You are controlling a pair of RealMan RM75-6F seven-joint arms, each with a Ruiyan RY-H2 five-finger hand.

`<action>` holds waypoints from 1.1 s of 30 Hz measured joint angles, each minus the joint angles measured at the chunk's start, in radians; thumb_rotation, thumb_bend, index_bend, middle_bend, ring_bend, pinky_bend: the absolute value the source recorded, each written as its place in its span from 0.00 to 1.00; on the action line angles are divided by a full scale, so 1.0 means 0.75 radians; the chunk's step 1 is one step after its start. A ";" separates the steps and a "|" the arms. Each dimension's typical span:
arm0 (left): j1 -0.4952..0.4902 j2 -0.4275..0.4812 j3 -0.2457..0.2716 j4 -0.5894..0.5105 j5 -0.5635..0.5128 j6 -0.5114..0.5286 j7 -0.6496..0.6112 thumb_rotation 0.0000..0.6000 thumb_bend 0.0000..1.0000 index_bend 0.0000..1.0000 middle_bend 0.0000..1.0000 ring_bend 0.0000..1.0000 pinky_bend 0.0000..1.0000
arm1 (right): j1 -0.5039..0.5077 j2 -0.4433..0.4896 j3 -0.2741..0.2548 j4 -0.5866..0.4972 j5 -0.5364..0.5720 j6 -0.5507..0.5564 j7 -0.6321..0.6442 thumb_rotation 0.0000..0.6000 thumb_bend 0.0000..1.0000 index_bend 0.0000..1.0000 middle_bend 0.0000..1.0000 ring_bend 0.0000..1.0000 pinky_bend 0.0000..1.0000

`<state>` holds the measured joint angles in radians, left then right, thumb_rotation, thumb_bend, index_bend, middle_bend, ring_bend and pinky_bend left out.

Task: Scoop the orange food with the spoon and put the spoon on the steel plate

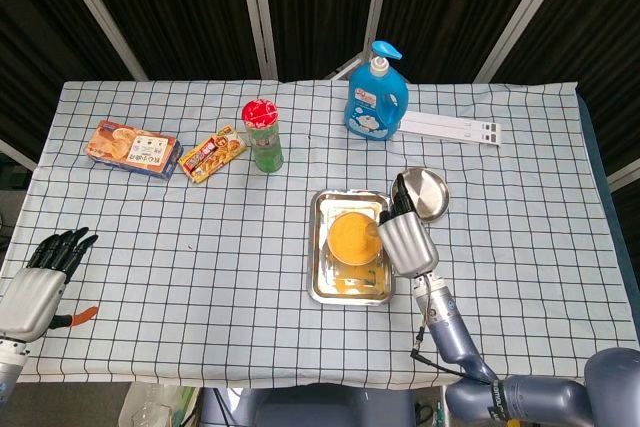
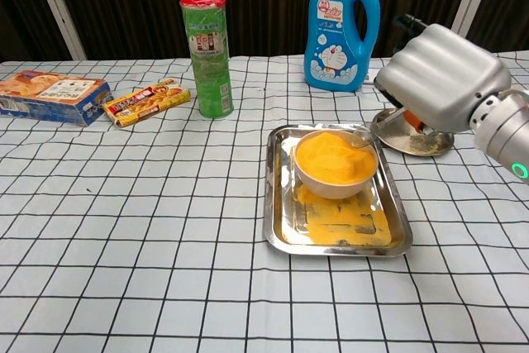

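Note:
A white bowl [image 2: 334,164] heaped with orange food [image 1: 348,236] stands in a steel tray [image 2: 281,204]. My right hand [image 2: 440,80] hovers over the tray's right edge and holds the spoon [image 2: 364,135] by its handle. The spoon's tip sits at the bowl's right rim; I cannot tell what is in it. In the head view the right hand [image 1: 404,238] covers the spoon. Just right of the tray lies the round steel plate [image 1: 432,190], which the chest view shows as a plate [image 2: 426,145] partly behind the hand. My left hand [image 1: 40,282] rests empty at the table's near left corner.
Orange powder is spilled on the tray floor [image 2: 343,219]. A green can [image 1: 263,134], a blue detergent bottle [image 1: 377,90], two snack boxes [image 1: 133,148] [image 1: 213,154] and a white strip [image 1: 450,128] stand along the far side of the checked cloth.

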<state>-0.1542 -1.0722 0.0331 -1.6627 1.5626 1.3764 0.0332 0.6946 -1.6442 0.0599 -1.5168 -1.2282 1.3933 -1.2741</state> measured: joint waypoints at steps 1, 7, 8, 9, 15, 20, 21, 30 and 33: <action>0.000 0.000 0.000 -0.001 -0.001 -0.001 0.000 1.00 0.00 0.00 0.00 0.00 0.00 | 0.002 0.001 -0.007 0.011 -0.016 -0.002 -0.012 1.00 0.67 0.65 0.57 0.29 0.00; 0.000 0.000 0.000 -0.003 -0.004 -0.002 0.004 1.00 0.00 0.00 0.00 0.00 0.00 | 0.008 0.005 -0.051 0.070 -0.126 -0.019 -0.081 1.00 0.67 0.65 0.57 0.29 0.00; 0.000 0.000 0.000 -0.004 -0.004 -0.003 0.004 1.00 0.00 0.00 0.00 0.00 0.00 | 0.007 0.004 -0.055 0.076 -0.137 -0.025 -0.101 1.00 0.67 0.65 0.57 0.29 0.00; 0.000 0.000 0.000 -0.004 -0.005 -0.003 0.004 1.00 0.00 0.00 0.00 0.00 0.00 | 0.007 0.003 -0.056 0.078 -0.140 -0.028 -0.107 1.00 0.67 0.65 0.57 0.29 0.00; 0.001 0.000 0.000 -0.005 -0.005 -0.002 0.005 1.00 0.00 0.00 0.00 0.00 0.00 | -0.002 -0.004 -0.039 0.104 -0.148 -0.046 -0.139 1.00 0.67 0.65 0.57 0.29 0.00; 0.000 0.000 -0.001 -0.004 -0.006 -0.003 0.004 1.00 0.00 0.00 0.00 0.00 0.00 | -0.013 -0.014 -0.017 0.139 -0.136 -0.060 -0.150 1.00 0.67 0.65 0.57 0.29 0.00; 0.000 0.000 -0.001 -0.004 -0.006 -0.004 0.004 1.00 0.00 0.00 0.00 0.00 0.00 | -0.015 -0.015 -0.015 0.142 -0.133 -0.063 -0.149 1.00 0.67 0.65 0.57 0.29 0.00; 0.000 -0.001 -0.001 -0.004 -0.004 -0.003 0.004 1.00 0.00 0.00 0.00 0.00 0.00 | -0.039 -0.034 -0.017 0.166 -0.157 -0.075 -0.135 1.00 0.67 0.65 0.57 0.29 0.00; 0.000 -0.002 -0.001 -0.004 -0.005 -0.003 0.007 1.00 0.00 0.00 0.00 0.00 0.00 | -0.042 -0.046 -0.015 0.164 -0.177 -0.071 -0.137 1.00 0.68 0.65 0.57 0.29 0.00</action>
<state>-0.1543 -1.0734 0.0325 -1.6653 1.5591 1.3745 0.0385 0.6631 -1.6788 0.0489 -1.3934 -1.3608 1.3401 -1.3771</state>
